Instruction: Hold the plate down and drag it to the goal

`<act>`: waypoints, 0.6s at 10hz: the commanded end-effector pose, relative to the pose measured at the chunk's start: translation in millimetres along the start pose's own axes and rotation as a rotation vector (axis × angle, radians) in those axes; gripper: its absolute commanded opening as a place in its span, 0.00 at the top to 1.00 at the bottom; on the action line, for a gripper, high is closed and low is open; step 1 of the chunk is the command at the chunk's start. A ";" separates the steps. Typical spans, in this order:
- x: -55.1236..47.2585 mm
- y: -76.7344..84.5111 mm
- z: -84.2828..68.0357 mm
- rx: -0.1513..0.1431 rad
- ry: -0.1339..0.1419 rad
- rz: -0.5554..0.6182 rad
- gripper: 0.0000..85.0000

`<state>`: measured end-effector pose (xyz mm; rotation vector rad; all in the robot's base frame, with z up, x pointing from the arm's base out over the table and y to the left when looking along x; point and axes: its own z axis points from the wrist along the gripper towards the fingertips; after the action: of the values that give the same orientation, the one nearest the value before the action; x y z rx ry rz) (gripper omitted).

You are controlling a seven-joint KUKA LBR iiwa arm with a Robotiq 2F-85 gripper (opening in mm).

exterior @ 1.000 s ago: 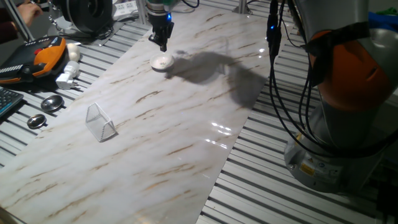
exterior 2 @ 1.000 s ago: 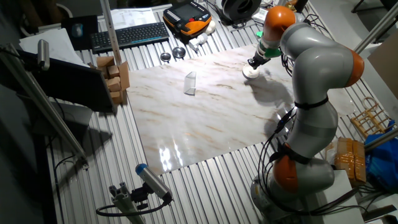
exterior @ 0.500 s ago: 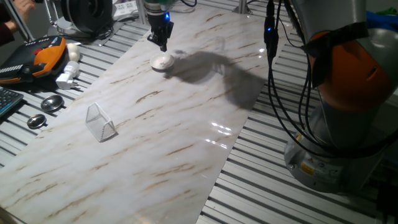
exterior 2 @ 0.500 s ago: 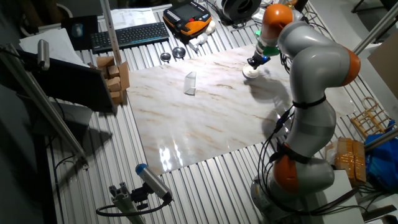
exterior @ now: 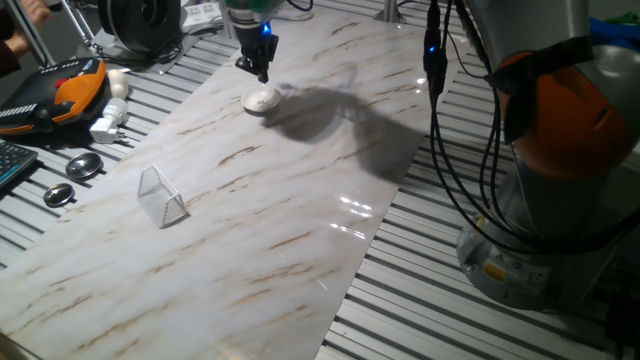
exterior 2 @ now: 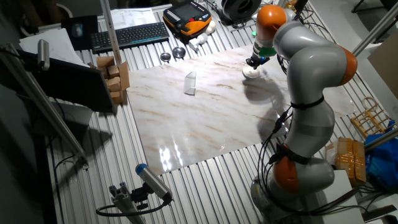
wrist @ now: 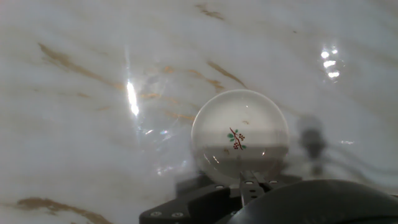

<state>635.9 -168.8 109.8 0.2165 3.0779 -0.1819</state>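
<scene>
One fixed view shows my arm (exterior: 560, 110) hunched over the far end of the marble worktop (exterior: 300, 200), and over the last second it has swung a little toward nine o'clock; the other fixed view shows the same drift, the orange wrist joint having slid that way while the base stayed put. My pincer (exterior: 261, 72) has kept its height in that time and now hangs above the plate (exterior: 261, 100), toward its twelve o'clock edge, with several centimetres of clear space between tips and dish as far as I can judge. The plate itself has not budged on the marble. So I read this as a hover, not a press: I am not holding the dish down, and the drag has not begun.

In the hand view the plate (wrist: 239, 138) sits whole and round just ahead of my fingers, its small red-and-green sprig showing in the centre. My fingertips look drawn together into one narrow point, though I cannot be sure there is no gap.

The goal (exterior: 161, 195) stands well apart, toward seven o'clock from the plate in one fixed view.
</scene>
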 end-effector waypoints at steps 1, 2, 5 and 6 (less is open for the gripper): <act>-0.1 -0.2 0.1 -0.012 0.005 -0.005 1.00; -0.1 -0.2 0.1 -0.015 0.005 -0.014 1.00; -0.6 -6.6 10.8 -0.048 -0.013 -0.061 1.00; -0.7 -6.2 15.9 -0.049 -0.025 -0.069 1.00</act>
<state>636.5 -176.8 94.3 0.1074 3.0627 -0.1106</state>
